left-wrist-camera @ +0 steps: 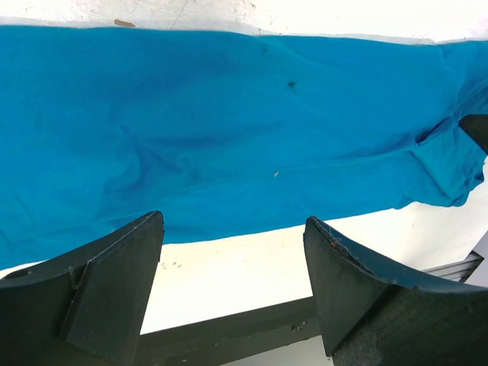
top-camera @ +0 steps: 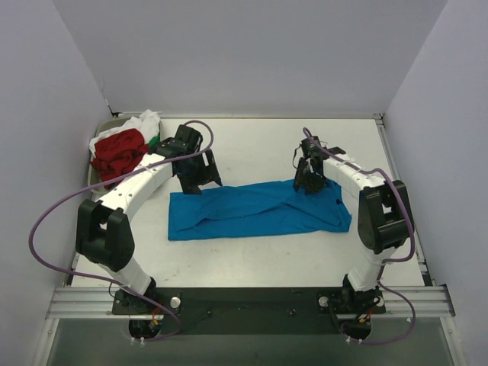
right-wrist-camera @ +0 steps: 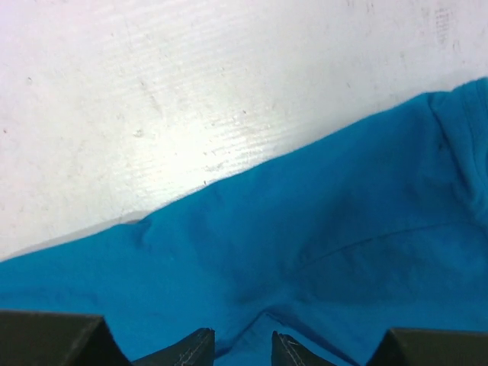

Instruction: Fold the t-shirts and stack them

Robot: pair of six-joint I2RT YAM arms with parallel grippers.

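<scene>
Between the right jaws, nothing yet, risk noted first: a shallow pinch of blue shirt [top-camera: 252,213] may take only the top layer, so a lift could peel the fold open or let the cloth slip out. Second risk: if only this end is gripped, a pull could drag the band askew across the tabletop [top-camera: 252,152].
Right jaws: partly open, holding nothing, above raised folds of cloth inward of the shirt's far edge, toward its right end.
Left jaws: spread wide, holding nothing, hanging clear above the shirt's left end.
Blue shirt: one long folded band, flat beneath both pairs of jaws.
Beyond the left jaws, outward: heap of red shirt [top-camera: 118,152] and white shirt [top-camera: 145,120].
</scene>
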